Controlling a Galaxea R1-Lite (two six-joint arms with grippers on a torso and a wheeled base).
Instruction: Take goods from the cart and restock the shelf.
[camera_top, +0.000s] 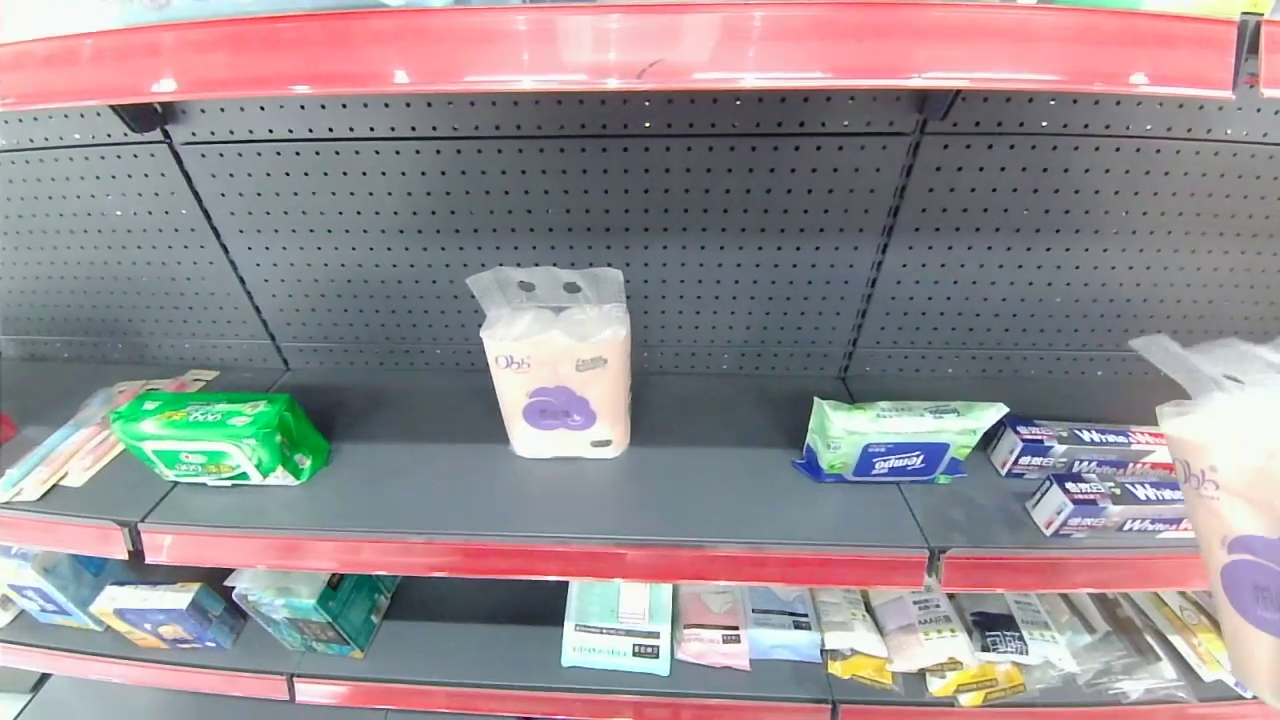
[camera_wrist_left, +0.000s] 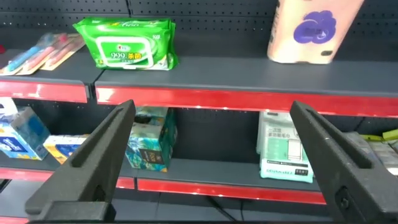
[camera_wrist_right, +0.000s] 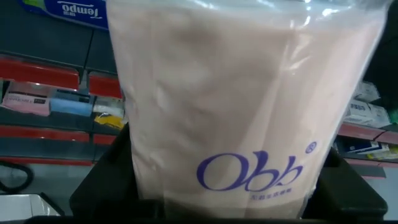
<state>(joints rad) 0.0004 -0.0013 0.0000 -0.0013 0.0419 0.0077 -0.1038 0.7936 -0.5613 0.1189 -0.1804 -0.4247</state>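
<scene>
1. Head view is showing a dark shelf (camera_top: 520, 500) with a red front edge, and the held roll pack (camera_top: 1235, 520), a clear-wrapped pack of pale paper rolls, is hanging in front of the shelf's right end.
2. The right pincer (camera_wrist_right: 227, 186) is grasping the held roll pack (camera_wrist_right: 249, 106). Its dark fingers (camera_wrist_right: 106, 180) are pressing against both sides of the pack's lower part.
3. Well to the left of the right pincer, a standing roll pack (camera_top: 560, 365) of the same kind is sitting upright at the middle of the shelf, close to the pegboard back.
4. Between that pack and the right pincer, a white and blue wipes pack (camera_top: 895, 440) is lying flat, and two toothpaste boxes (camera_top: 1100, 475) are lying just beside the held pack.
5. The left pincer (camera_wrist_left: 212, 109) is hanging released, with its fingers (camera_wrist_left: 93, 168) spread wide and nothing between them.
6. Beyond the left pincer's fingertips, a green wipes pack (camera_wrist_left: 126, 43) is lying on the shelf, with toothbrush packets (camera_wrist_left: 40, 53) near it on the side away from the standing roll pack.
7. Boxes and flat packets are lying on the lower shelf (camera_top: 450, 650).
</scene>
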